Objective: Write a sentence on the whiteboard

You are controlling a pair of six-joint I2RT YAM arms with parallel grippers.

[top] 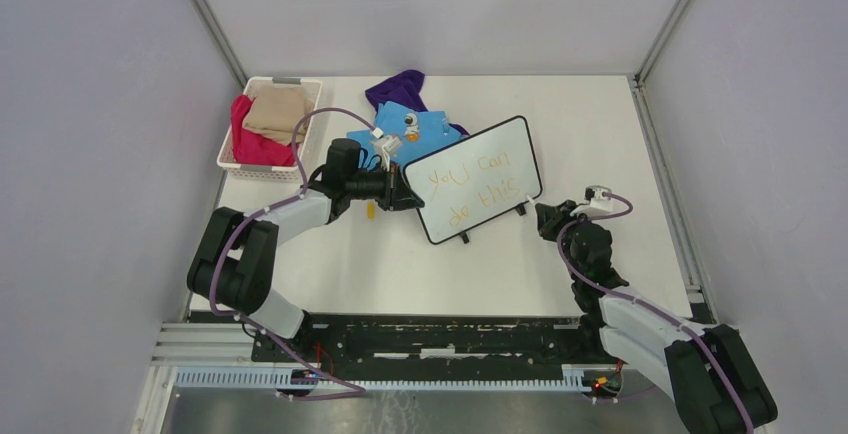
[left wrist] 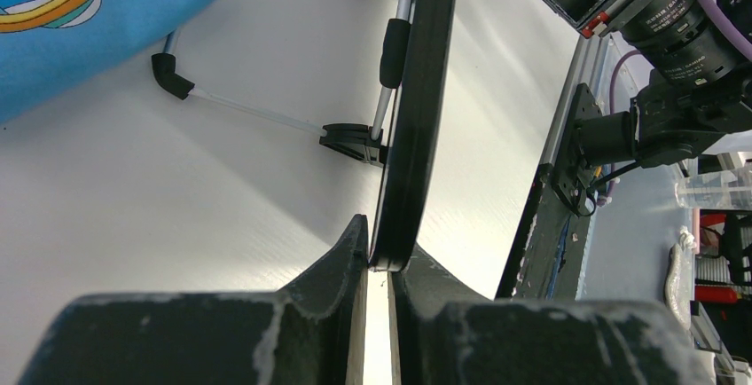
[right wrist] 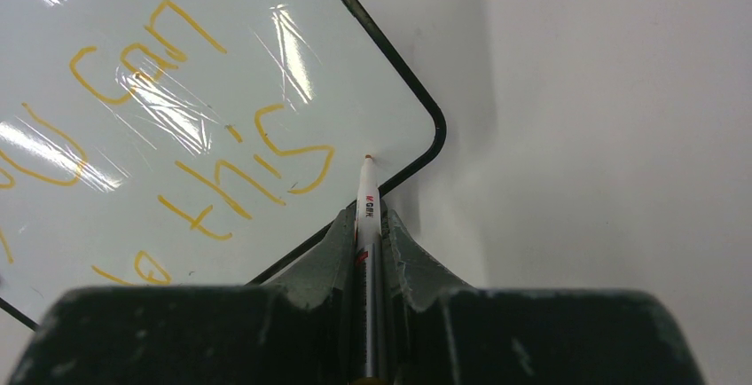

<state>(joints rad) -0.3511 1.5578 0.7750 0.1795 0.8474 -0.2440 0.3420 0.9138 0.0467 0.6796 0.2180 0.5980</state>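
The whiteboard (top: pixel 478 180) stands tilted on its black feet mid-table, with the orange-yellow sentence (top: pixel 470 186) "you can do this" in two lines. My left gripper (top: pixel 404 191) is shut on the board's left edge; the left wrist view shows the black frame (left wrist: pixel 417 119) pinched between the fingertips. My right gripper (top: pixel 545 218) is shut on a white marker (right wrist: pixel 367 203), its tip just inside the board's lower right corner (right wrist: pixel 433 137), past the word "this" (right wrist: pixel 248 176).
A white basket (top: pixel 232 164) with red and beige cloth stands at the back left. Blue (top: pixel 415 129) and purple (top: pixel 400 89) garments lie behind the board. A small yellow cap (top: pixel 370 210) lies under the left arm. The board's folding stand (left wrist: pixel 266 114) rests on the table.
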